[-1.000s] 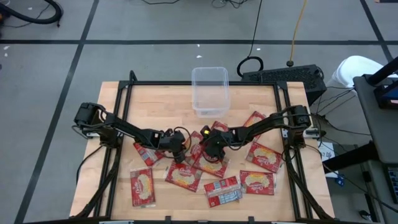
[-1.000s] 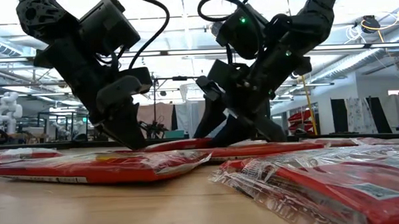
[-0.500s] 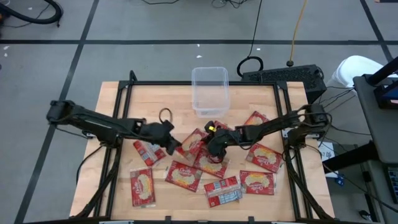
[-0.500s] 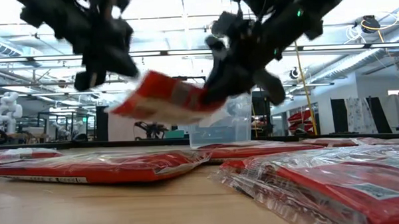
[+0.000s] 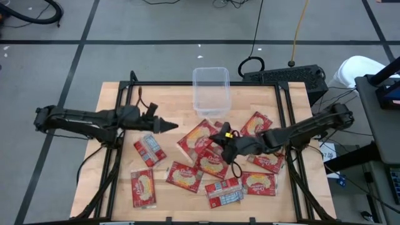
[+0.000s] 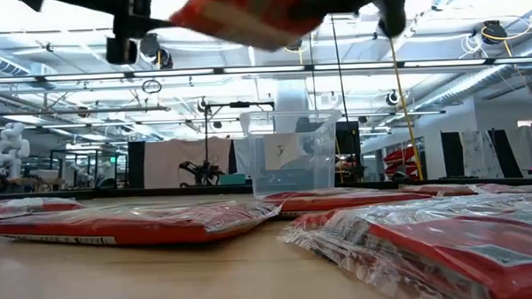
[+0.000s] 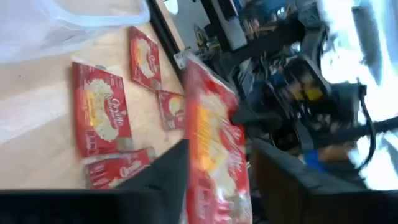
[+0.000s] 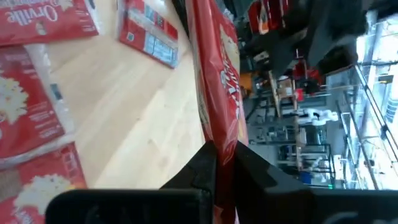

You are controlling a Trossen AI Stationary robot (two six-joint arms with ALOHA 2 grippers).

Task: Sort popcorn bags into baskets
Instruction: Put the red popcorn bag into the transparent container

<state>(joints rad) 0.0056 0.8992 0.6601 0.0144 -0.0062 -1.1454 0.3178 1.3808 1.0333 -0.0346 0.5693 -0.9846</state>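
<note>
One red popcorn bag (image 5: 197, 136) hangs in the air over the table's middle. My right gripper (image 5: 220, 135) is shut on its right end. My left gripper (image 5: 174, 126) stands open at the bag's left end, and in the left wrist view the bag (image 7: 211, 143) shows between its fingers. In the low view the bag (image 6: 243, 13) is high up and tilted. The clear basket (image 5: 211, 92) stands at the far middle. Several more popcorn bags (image 5: 184, 176) lie flat on the table. My left gripper's fingers (image 7: 171, 177) stand just short of the bag's end, with a gap between. My right gripper pinches the bag's right end (image 8: 217, 134) between its two fingers, coming nearly level from the table's right. The bag hangs with its printed face up, lifted clear of the table and tilted.
Bags lie at the near left (image 5: 142, 187), left of centre (image 5: 149, 149), under the right gripper (image 5: 212, 164) and at the right (image 5: 265, 159). A black metal frame (image 5: 125, 87) rims the table. Bare wood lies left of the basket.
Both grippers have risen from the pile with one bag, which has come up clear of the table. My right gripper has shut on the bag. My left gripper has rolled and opened.
</note>
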